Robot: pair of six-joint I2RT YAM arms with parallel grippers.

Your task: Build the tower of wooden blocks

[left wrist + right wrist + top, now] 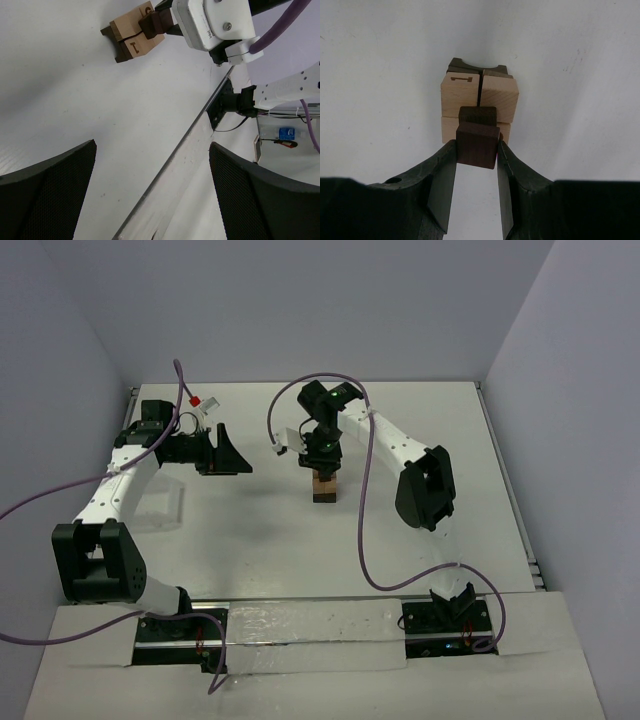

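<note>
tower: wood block tower [324, 485] mid-worktop [250, 540] | right fingers [442, 170] clenched on dark block [478, 142] at tower top | left fingers [50, 185] released, empty | handling: probably light, rigid, topples easily; grip flat side faces

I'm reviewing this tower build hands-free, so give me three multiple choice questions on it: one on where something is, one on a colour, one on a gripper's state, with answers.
1. Where does the wood block tower stand?
A) beside the left arm's base
B) near the middle of the table, at the right gripper
C) at the far right edge

2. What colour is the block in the right gripper?
A) light tan
B) white
C) dark brown

3. How is the left gripper?
A) open, holding nothing
B) shut on a block
C) shut, empty

Answers:
1 B: the top view shows it mid-table under the right gripper.
2 C: the right wrist view shows a dark brown block clamped between the fingers.
3 A: its fingers stand wide apart with only table between them.
</note>
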